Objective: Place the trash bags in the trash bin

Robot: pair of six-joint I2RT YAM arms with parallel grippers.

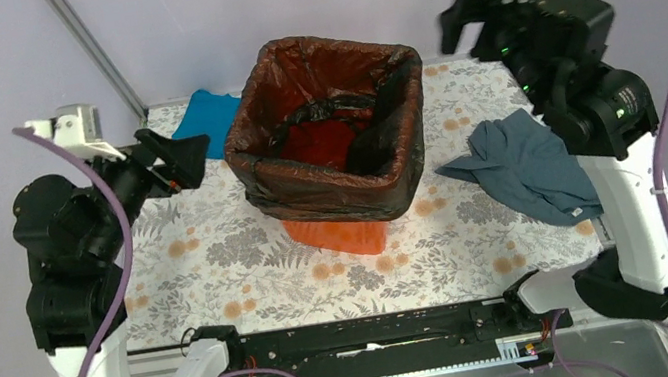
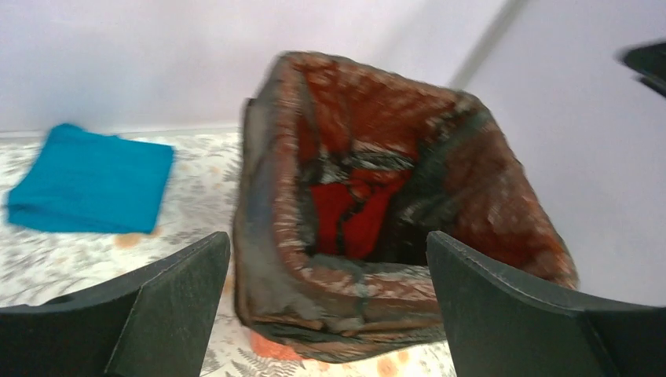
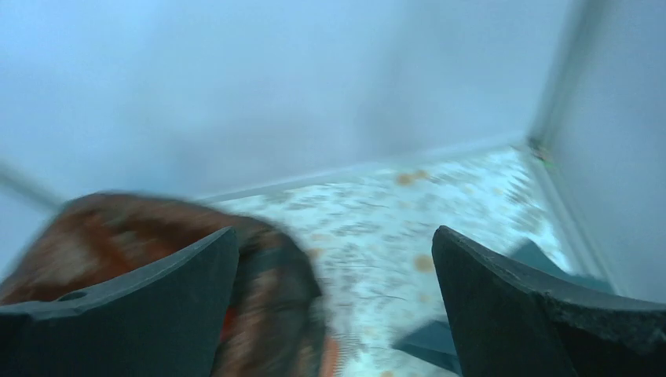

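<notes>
The orange trash bin (image 1: 337, 233) stands in the middle of the table. The thin black trash bag (image 1: 308, 177) lines it, folded over the rim and hanging down the outer walls, with loose film bunched inside. The bin and bag also show in the left wrist view (image 2: 377, 259) and, blurred, in the right wrist view (image 3: 267, 306). My left gripper (image 1: 183, 157) is open and empty, left of the bin and apart from it. My right gripper (image 1: 465, 16) is open and empty, raised beyond the bin's right corner.
A folded teal cloth (image 1: 207, 117) lies at the back left by the bin. A crumpled grey-blue cloth (image 1: 534, 167) lies to the right of the bin, under my right arm. The table has a floral cover (image 1: 221, 267). Walls close the back and sides.
</notes>
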